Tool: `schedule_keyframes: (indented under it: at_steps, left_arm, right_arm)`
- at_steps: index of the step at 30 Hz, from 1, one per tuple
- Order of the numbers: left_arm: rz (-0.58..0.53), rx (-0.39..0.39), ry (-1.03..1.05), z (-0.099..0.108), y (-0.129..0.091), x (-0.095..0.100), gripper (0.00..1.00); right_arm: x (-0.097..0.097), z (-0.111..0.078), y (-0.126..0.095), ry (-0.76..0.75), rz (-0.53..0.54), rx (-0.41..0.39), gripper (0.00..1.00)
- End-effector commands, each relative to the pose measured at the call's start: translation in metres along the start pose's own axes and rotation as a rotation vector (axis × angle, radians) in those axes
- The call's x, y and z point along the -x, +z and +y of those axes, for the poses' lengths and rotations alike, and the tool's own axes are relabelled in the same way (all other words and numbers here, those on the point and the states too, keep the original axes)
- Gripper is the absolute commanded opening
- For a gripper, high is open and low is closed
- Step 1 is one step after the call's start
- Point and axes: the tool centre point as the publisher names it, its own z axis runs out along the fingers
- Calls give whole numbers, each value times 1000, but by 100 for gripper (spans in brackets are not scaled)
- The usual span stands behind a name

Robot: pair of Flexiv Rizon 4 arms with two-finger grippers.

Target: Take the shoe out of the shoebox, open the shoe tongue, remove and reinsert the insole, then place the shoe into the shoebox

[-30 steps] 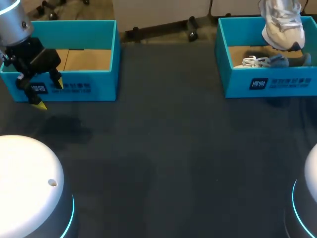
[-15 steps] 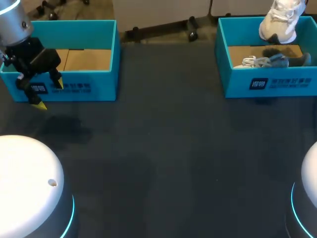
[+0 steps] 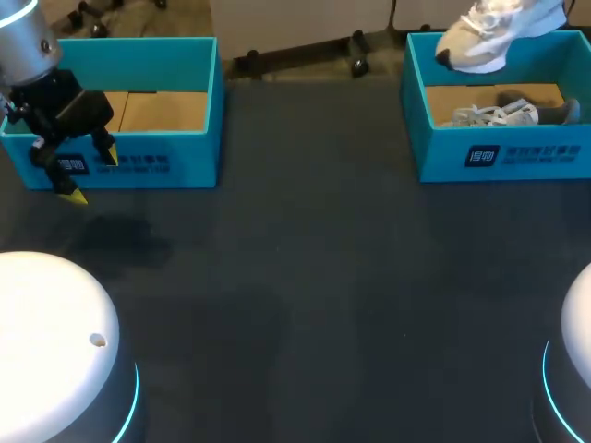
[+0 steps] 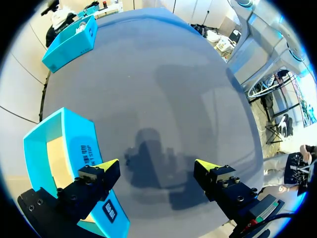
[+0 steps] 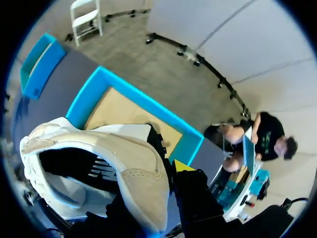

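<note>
My right gripper (image 5: 166, 171) clamped the shoe (image 3: 482, 35) above the right shoebox (image 3: 503, 152).
Long axis ran left-right, toe toward my left, dipped slightly; left gripper (image 3: 91, 176) was spread, nothing in it.

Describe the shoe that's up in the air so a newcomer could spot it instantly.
Start at the right-hand teal shoebox, the one with a shoe in it. Over its far wall hangs the cream shoe, clear of the box. Unlike the grey shoe with white laces lying inside, it is pale all over and off the ground.
</note>
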Motion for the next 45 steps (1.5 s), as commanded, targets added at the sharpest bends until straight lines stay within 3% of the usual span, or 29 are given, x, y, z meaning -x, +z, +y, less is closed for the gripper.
schedule_keyframes:
  at_steps: [1,9,21,24,35,45]
  left_arm:
    - [2,1,1,0,-1,0,100]
    - [2,1,1,0,-1,0,100]
    - [2,1,1,0,-1,0,100]
    - [2,1,1,0,-1,0,100]
    - [2,1,1,0,-1,0,100]
    - [2,1,1,0,-1,0,100]
  right_arm:
    - [-5,-9,1,158,-50,-9,0]
    - [-11,-26,12,335,-62,30,0]
    - [-11,-38,30,454,-99,-1,0]
    - [-16,-40,34,536,-172,-27,0]
    - [-16,-40,34,536,-172,-27,0]
    - [-17,-49,50,581,-153,-41,0]
